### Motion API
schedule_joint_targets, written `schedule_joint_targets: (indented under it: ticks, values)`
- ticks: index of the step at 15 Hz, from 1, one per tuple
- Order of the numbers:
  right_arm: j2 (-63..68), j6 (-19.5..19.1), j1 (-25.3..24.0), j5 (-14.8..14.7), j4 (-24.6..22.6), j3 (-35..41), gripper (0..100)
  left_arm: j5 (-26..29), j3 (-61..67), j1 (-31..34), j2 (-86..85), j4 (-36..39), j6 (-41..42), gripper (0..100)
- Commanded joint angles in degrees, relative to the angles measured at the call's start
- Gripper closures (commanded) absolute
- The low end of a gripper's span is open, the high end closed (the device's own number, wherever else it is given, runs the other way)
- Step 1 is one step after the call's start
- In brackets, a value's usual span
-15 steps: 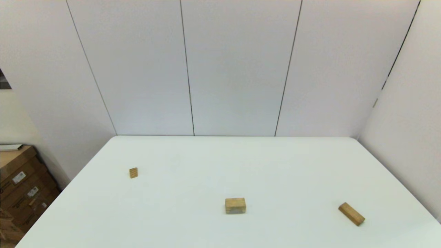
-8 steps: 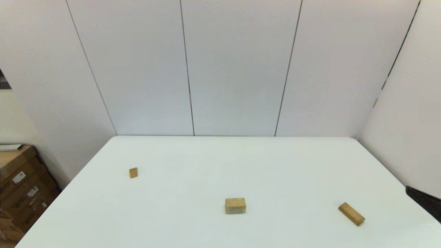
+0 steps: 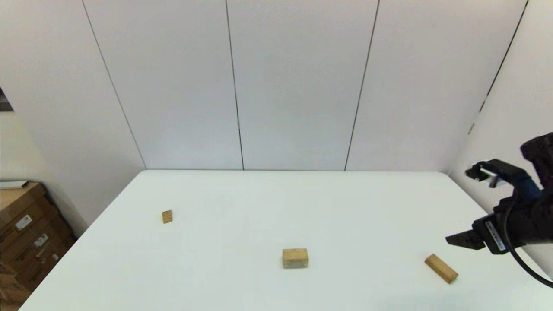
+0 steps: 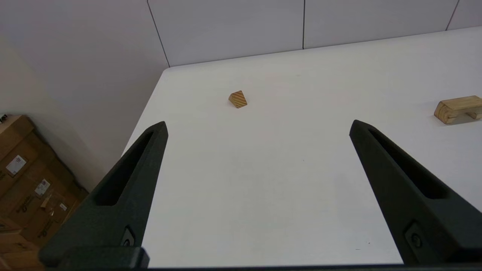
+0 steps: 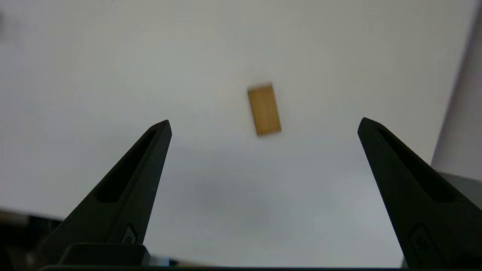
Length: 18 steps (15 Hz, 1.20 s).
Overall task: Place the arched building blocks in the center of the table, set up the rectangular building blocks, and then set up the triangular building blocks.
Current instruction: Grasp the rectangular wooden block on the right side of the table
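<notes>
table (image 3: 268, 203): smooth white top, faint sheen
arched block (image 3: 295, 257): light wood, matt, paler underside
rectangular block (image 3: 440, 268): tan wood, plain matt faces
triangular block (image 4: 237, 99): wood, dark striped grain seen on one face
left gripper fingers (image 4: 128, 188): black, matt, finely grained
boxes (image 3: 26, 233): brown cardboard, paper labels

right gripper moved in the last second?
Yes. The right gripper has come into the head view from the right edge, now above the rectangular block, which lies unmoved on the table.
</notes>
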<state>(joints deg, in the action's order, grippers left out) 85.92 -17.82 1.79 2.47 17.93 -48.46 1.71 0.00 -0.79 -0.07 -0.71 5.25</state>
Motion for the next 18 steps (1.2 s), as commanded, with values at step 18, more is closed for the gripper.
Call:
schedule_joint_targets:
  ticks: [18]
  values:
    - [35.7, -14.9, 4.5, -0.1, 5.1, -12.9, 0, 0.1, 0.0, 0.0, 0.1, 0.0, 0.0, 0]
